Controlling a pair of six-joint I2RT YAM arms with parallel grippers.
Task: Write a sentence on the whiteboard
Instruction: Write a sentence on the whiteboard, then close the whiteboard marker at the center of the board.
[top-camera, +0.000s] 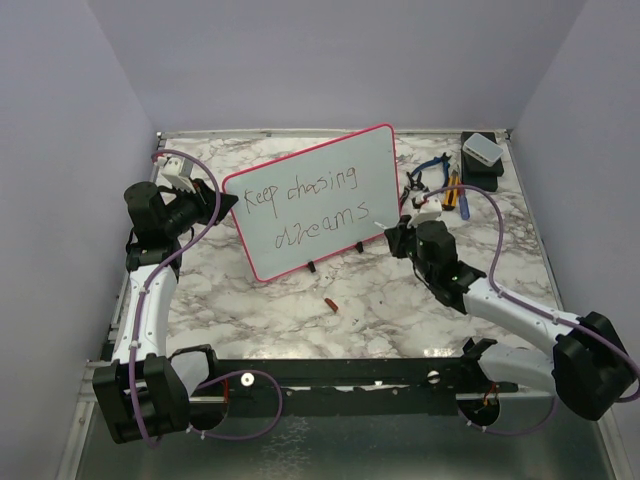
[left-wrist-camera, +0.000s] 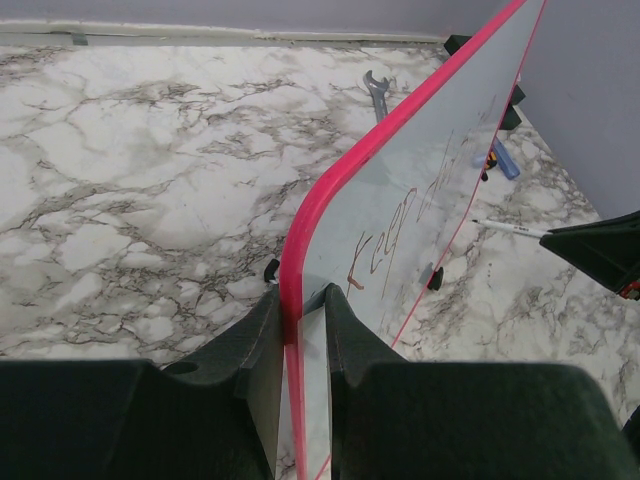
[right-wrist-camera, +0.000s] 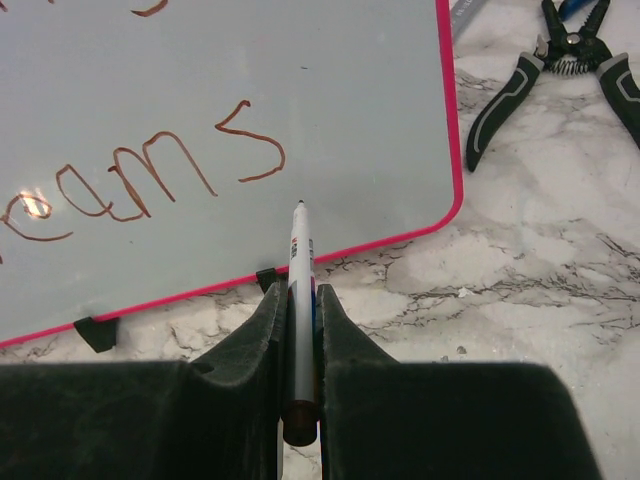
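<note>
A big shiny whiteboard (top-camera: 370, 165) with a thin red-pink frame stands on little black feet near the middle of the grey and white marble worktop (top-camera: 400, 300). It leans back a bit. The sentence (top-camera: 322, 227) on it reads "Keep chasing dreams" in thin dark letters, on two lines. The left tool (left-wrist-camera: 300, 310) is closed tight on the left edge of the whiteboard. The right tool (right-wrist-camera: 300, 290) is closed on a thin white marker pen (right-wrist-camera: 300, 250). The pen tip points at the board just under the last "s". I cannot tell if the tip touches. A small red cap (top-camera: 330, 304) lies in front of the board. Black-handled pliers (right-wrist-camera: 520, 90) lie to the right.
</note>
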